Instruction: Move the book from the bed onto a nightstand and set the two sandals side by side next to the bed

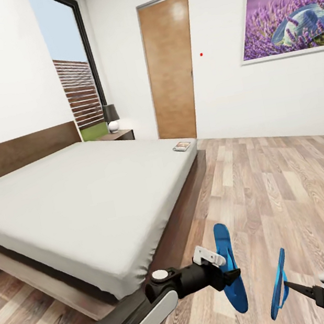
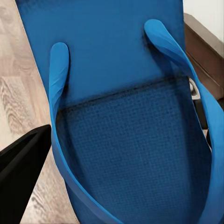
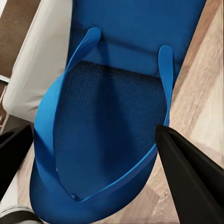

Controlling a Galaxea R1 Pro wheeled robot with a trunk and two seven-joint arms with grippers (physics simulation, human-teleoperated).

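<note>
The left arm reaches forward from the lower left of the head view, forearm roughly level, and its left gripper (image 1: 230, 272) is clamped on one blue sandal (image 1: 229, 267), which stands on edge above the wood-plank floor (image 1: 272, 185), just beside the foot corner of the bed (image 1: 84, 202). In the left wrist view that sandal's sole (image 2: 116, 116) sits close up between the fingers, one black finger (image 2: 21, 163) lying against its edge.

The right arm comes in from the lower right corner, slanting up and inward, and the right gripper (image 1: 285, 283) is closed on the second sandal (image 1: 278, 285), also held on edge and tilted, a little apart from the first. The right wrist view shows this sandal (image 3: 116, 93) with its toe straps facing the camera and a dark finger (image 3: 186, 172) pressed at its rim.

The book (image 1: 182, 146) lies flat on the far corner of the light-grey mattress, near the wooden door (image 1: 171, 64). A nightstand (image 1: 117, 136) stands beside the headboard (image 1: 22, 152), carrying a small lamp (image 1: 111, 117). A lavender picture (image 1: 283, 18) hangs on the white wall.
</note>
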